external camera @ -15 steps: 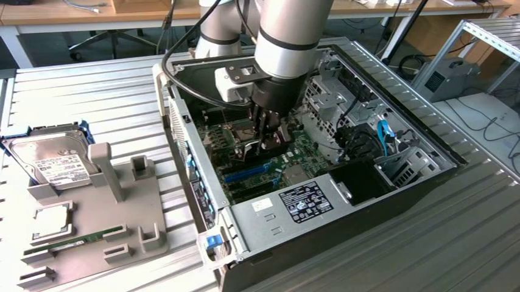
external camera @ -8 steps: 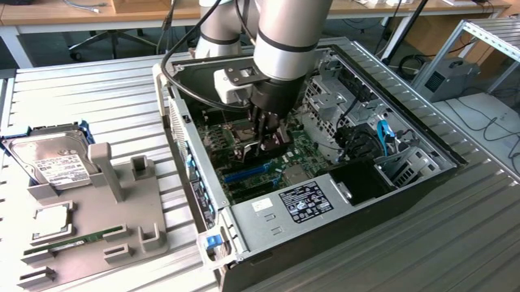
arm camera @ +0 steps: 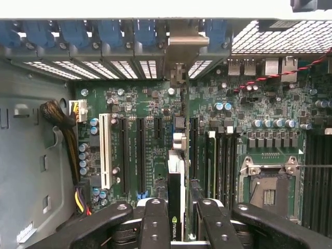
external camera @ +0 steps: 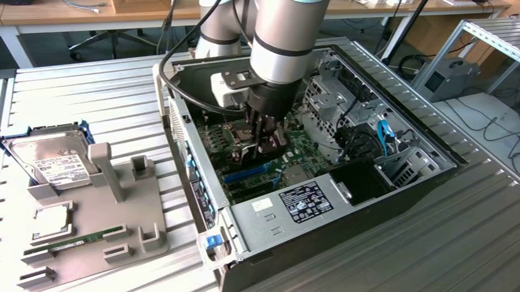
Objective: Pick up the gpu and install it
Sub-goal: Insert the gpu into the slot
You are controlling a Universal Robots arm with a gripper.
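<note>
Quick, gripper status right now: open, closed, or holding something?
Gripper: closed on the gpu, held edge-on between the fingers above the motherboard inside the computer case.

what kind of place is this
Probably a robotics lab set up for PC assembly: an open computer case on a metal workbench, a parts fixture holding a hard drive, office desks behind.

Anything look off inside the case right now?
Nothing stands out. The gripper holds the gpu edge-on above the motherboard, its bracket lined up with a rear slot opening. No loose parts or visible damage. The hard drive sits in the grey fixture outside the case.
</note>
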